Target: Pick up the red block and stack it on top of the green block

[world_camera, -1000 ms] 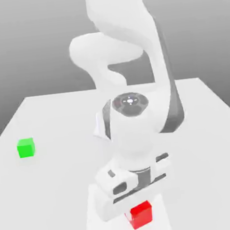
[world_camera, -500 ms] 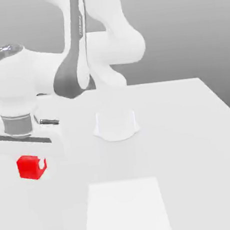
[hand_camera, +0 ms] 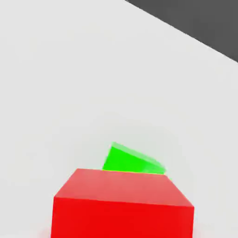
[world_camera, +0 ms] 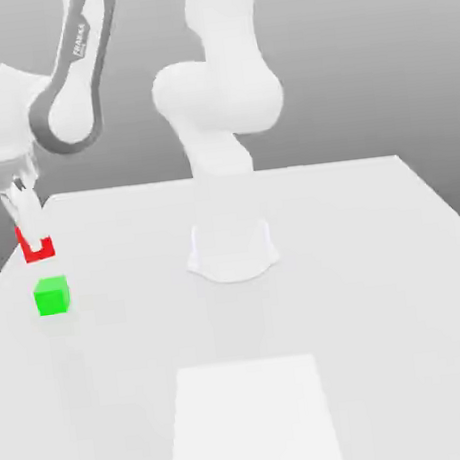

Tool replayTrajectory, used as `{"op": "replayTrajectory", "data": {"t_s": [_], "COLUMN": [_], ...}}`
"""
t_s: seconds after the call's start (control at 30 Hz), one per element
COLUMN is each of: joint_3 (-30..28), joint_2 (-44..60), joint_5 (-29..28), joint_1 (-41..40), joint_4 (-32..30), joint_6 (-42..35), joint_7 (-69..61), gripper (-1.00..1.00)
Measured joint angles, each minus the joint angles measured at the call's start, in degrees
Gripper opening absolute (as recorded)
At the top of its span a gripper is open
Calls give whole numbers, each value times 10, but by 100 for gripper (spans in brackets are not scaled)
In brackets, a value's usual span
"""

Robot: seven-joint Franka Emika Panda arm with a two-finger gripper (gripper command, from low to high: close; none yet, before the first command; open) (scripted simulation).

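Observation:
In the exterior view the red block (world_camera: 37, 250) hangs in the air at the far left, with my gripper (world_camera: 35, 242) shut on it and one white finger (world_camera: 26, 219) across its face. The green block (world_camera: 51, 296) rests on the white table just below it, a small gap between the two, and the red block sits slightly to the left of it and farther back. In the hand view the red block (hand_camera: 123, 204) is close to the camera, and part of the green block (hand_camera: 132, 160) peeks out beyond its upper edge.
The arm's white base (world_camera: 232, 249) stands mid-table. A paler square patch (world_camera: 254, 422) lies flat on the table (world_camera: 382, 287) near the front edge. The table's left edge runs close beside the green block.
The arm has swung from the front middle of the table to the exterior view's left, carrying the red block. It now holds the block higher, just over the green block.

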Motion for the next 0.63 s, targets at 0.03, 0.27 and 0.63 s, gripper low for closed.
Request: {"op": "replayTrajectory", "data": {"t_s": [0.03, 0.27, 0.63], "joint_3": [-3, -24, 14], "joint_2": [7, 62, 164], "joint_5": [7, 72, 278], "joint_1": [3, 39, 56], "joint_4": [0, 0, 2], "joint_6": [7, 61, 133], "joint_7": [-4, -49, -194], "gripper": [-100, -100, 100]}}
